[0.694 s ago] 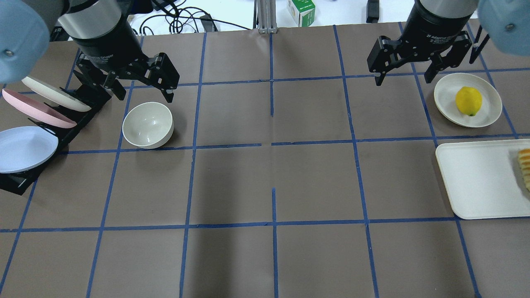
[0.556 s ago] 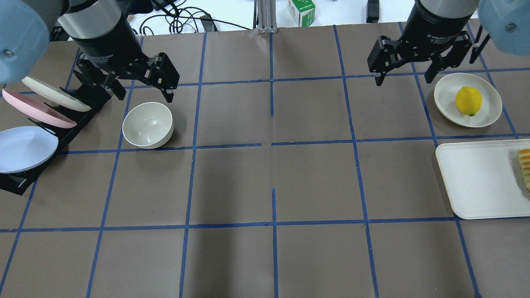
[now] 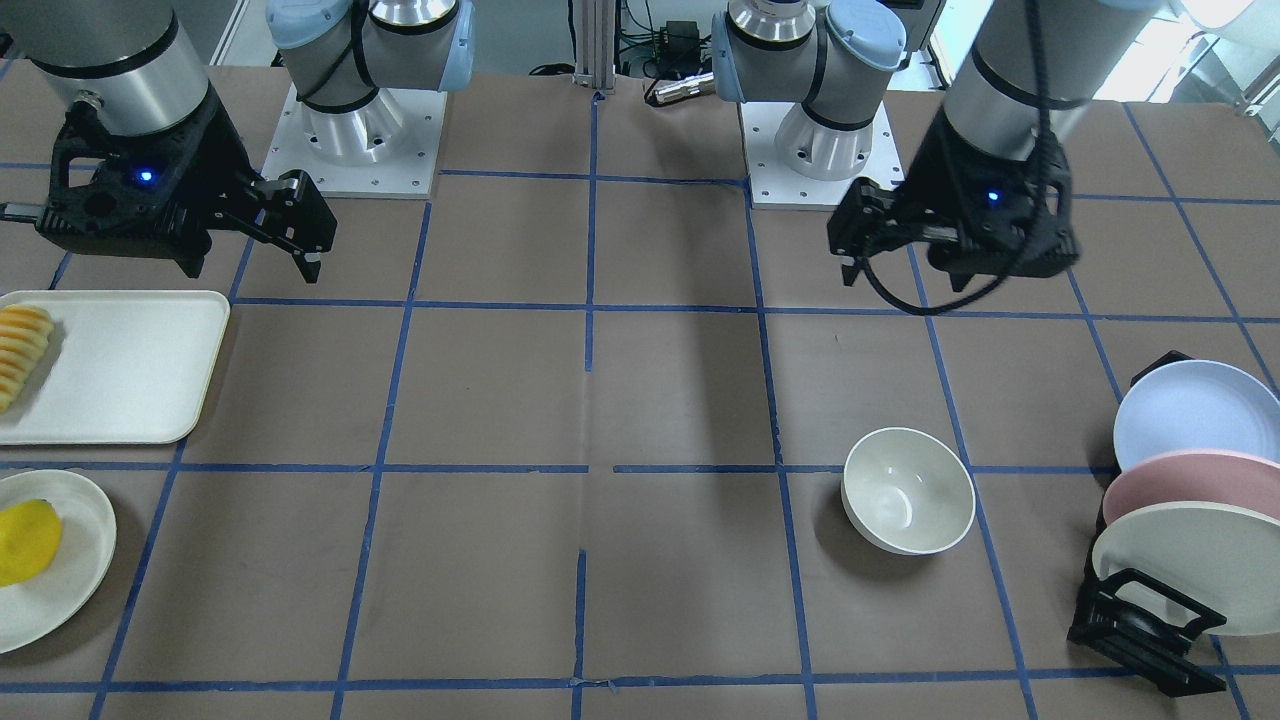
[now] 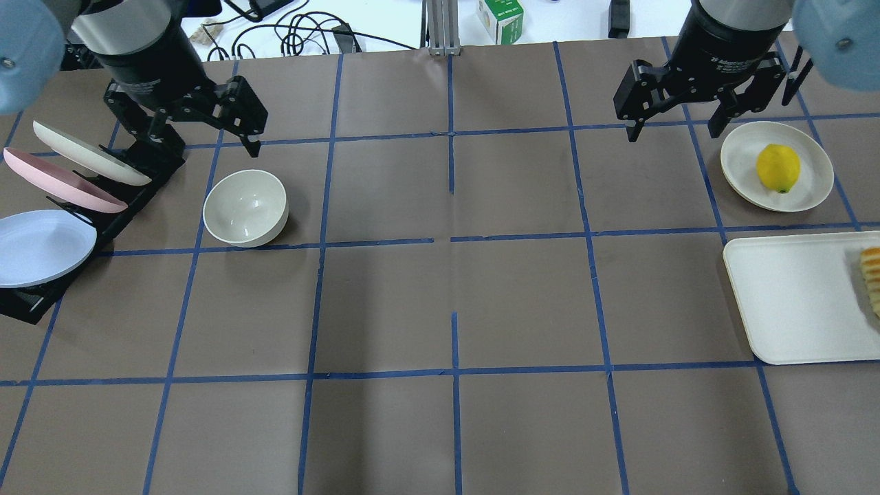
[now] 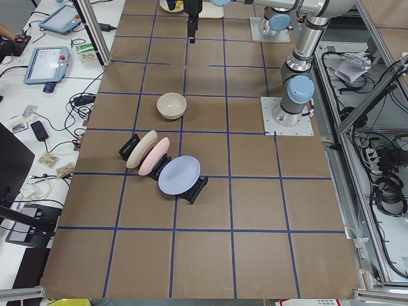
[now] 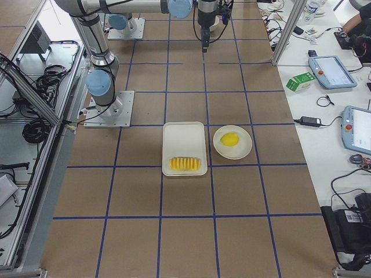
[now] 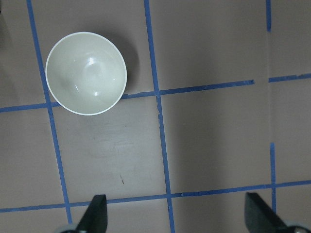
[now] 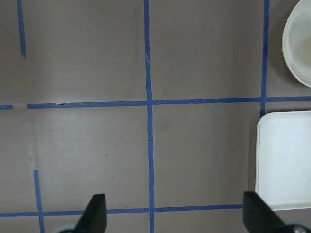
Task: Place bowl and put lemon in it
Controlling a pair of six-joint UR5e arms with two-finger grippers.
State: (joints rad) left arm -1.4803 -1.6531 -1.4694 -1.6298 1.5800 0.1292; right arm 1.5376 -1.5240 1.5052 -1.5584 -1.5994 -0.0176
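Observation:
The cream-white bowl (image 4: 245, 207) stands upright and empty on the table's left part; it also shows in the front view (image 3: 908, 490) and the left wrist view (image 7: 86, 73). The yellow lemon (image 4: 778, 168) lies on a flat cream plate (image 4: 739, 172) at the right; the front view shows it too (image 3: 25, 541). My left gripper (image 4: 206, 141) is open and empty, raised above the table beside the bowl. My right gripper (image 4: 674, 130) is open and empty, raised to the left of the lemon's plate.
A black rack (image 4: 130, 199) with a cream, a pink and a blue plate stands left of the bowl. A white tray (image 4: 790, 295) with ridged yellow-orange sliced food (image 4: 872, 275) lies below the lemon's plate. Cables and a small box lie past the far edge.
My left gripper has shifted left and toward the top of the overhead view, away from the bowl. The right gripper, the bowl and the lemon have stayed nearly still.

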